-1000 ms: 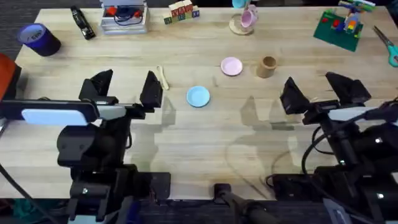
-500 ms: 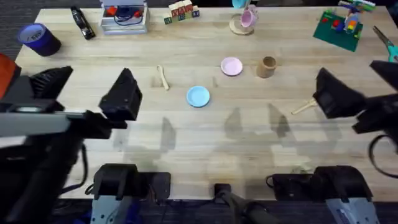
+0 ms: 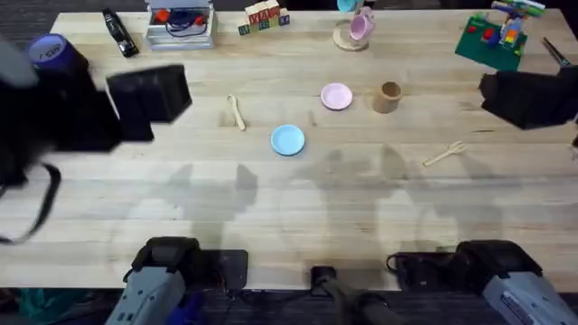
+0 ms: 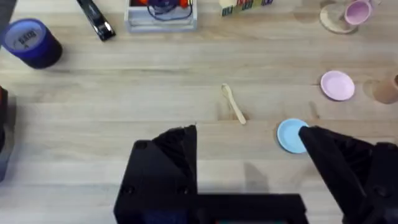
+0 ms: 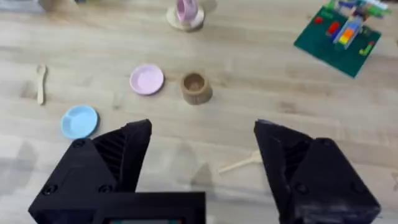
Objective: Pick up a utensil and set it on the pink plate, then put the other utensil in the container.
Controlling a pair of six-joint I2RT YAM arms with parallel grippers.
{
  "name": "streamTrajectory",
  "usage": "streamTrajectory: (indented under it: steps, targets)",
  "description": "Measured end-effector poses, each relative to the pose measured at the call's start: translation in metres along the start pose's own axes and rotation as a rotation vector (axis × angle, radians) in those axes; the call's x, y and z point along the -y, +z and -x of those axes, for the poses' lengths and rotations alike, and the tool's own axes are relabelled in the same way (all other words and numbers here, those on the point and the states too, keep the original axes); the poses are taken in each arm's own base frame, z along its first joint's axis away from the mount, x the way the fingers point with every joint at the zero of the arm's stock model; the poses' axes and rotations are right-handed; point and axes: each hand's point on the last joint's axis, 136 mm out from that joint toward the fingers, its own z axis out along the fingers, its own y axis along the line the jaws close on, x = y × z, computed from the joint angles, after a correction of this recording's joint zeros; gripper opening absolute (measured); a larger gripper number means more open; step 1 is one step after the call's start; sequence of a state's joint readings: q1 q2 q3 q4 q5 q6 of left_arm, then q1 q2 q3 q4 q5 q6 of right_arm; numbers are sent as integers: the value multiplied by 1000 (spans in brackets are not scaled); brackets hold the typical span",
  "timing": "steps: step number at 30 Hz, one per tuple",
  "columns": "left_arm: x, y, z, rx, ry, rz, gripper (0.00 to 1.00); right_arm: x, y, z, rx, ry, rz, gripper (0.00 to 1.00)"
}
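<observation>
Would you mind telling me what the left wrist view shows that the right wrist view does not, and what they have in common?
Left wrist view alone: the blue tape roll, the black stapler-like tool, and the open left gripper.

Right wrist view alone: the wooden fork, the green brick baseplate, the whole container, and the open right gripper.

Both share: the spoon-like utensil, the pink plate, the blue plate, the pink mug and the wooden table. Nothing is held yet.
</observation>
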State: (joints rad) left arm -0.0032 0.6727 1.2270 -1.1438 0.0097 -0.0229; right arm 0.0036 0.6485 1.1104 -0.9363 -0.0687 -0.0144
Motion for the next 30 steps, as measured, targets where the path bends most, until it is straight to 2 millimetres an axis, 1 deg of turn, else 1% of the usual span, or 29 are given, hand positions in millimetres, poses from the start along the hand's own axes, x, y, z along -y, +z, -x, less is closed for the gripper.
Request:
streamTrajectory:
  steps: [3, 7, 12, 16, 21, 25, 28, 30]
  targets:
    - [0, 7, 9, -75, -11, 2, 995, 0, 3, -1, -84, 8, 1, 995]
    - [0, 14, 14, -176, -17, 5, 995, 1, 9, -3, -173, 17, 3, 996]
    - [0, 21, 16, -279, -19, 8, 995, 1, 14, 0, -197, 20, 6, 995]
    - [0, 27, 21, -295, -19, 9, 995, 1, 13, 2, -190, 19, 6, 996]
    - [0, 29, 23, -285, -19, 8, 995, 1, 13, 2, -191, 20, 6, 996]
    - [0, 30, 21, -304, -39, 12, 994, 1, 12, 0, -200, 21, 6, 996]
    - [0, 34, 11, -365, -82, 22, 995, 1, 12, -1, -202, 21, 6, 996]
    - [0, 40, 3, -419, -110, 32, 995, 1, 12, -1, -202, 21, 6, 996]
